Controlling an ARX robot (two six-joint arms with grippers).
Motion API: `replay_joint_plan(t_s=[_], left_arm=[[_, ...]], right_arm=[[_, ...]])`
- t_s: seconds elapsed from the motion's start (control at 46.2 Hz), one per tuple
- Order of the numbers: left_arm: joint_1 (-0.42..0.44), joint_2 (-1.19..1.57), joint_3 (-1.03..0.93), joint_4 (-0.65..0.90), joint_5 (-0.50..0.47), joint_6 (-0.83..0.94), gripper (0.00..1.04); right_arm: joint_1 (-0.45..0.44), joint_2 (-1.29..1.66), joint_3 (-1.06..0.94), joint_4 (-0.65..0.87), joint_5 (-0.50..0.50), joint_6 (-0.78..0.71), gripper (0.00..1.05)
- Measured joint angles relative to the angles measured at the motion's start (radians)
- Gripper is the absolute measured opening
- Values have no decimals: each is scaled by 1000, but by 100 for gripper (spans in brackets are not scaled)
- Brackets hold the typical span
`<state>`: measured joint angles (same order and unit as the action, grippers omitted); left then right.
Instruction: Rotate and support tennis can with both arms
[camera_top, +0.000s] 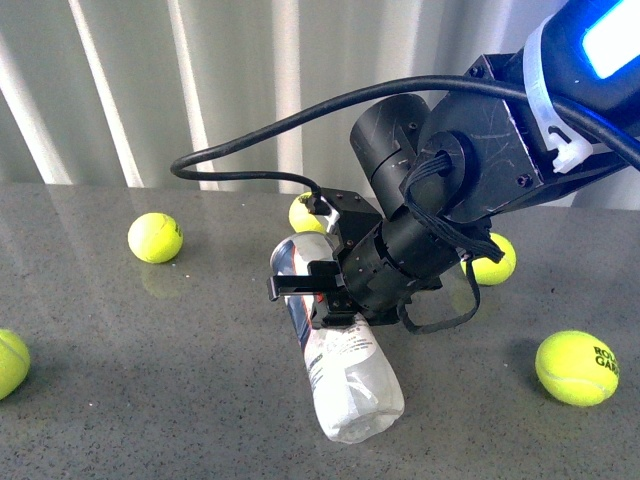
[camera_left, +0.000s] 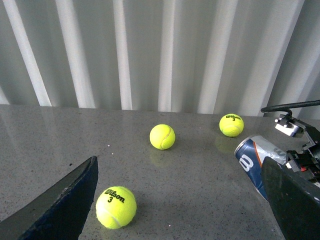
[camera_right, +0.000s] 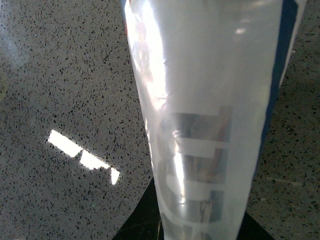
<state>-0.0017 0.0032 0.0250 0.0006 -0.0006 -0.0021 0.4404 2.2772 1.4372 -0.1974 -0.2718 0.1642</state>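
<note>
Task judged part done: the right gripper (camera_top: 318, 292) is clamped about the tennis can (camera_top: 352, 385), which lies slanted on the grey table (camera_top: 150, 380) among yellow tennis balls (camera_top: 155, 237); rotation and second-arm support appear outstanding; the left gripper (camera_left: 180, 215) stands wide, empty, apart from the can.

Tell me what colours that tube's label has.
Navy, white and orange on the tennis can; clearest in the left wrist view.
</note>
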Motion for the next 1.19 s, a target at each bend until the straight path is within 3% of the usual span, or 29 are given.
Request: replay_joint_plan(t_s=[0.173, 0.303, 0.477, 0.693, 0.823, 0.975, 1.192], left_arm=[[0, 0, 0, 0, 0, 0, 98], [0, 0, 0, 0, 0, 0, 98], [0, 0, 0, 0, 0, 0, 98], [0, 0, 0, 0, 0, 0, 98], [0, 0, 0, 0, 0, 0, 98], [0, 0, 0, 0, 0, 0, 98], [0, 0, 0, 0, 0, 0, 98]], right_arm=[[4, -14, 0, -10, 32, -24, 8], [5, -43, -16, -2, 119, -116, 5], [5, -134, -79, 97, 257, -457, 5], [70, -202, -228, 264, 240, -1008, 5], [129, -171, -307, 401, 232, -1250, 5], [150, -108, -305, 488, 210, -1369, 5], [145, -58, -261, 481, 208, -1392, 5]])
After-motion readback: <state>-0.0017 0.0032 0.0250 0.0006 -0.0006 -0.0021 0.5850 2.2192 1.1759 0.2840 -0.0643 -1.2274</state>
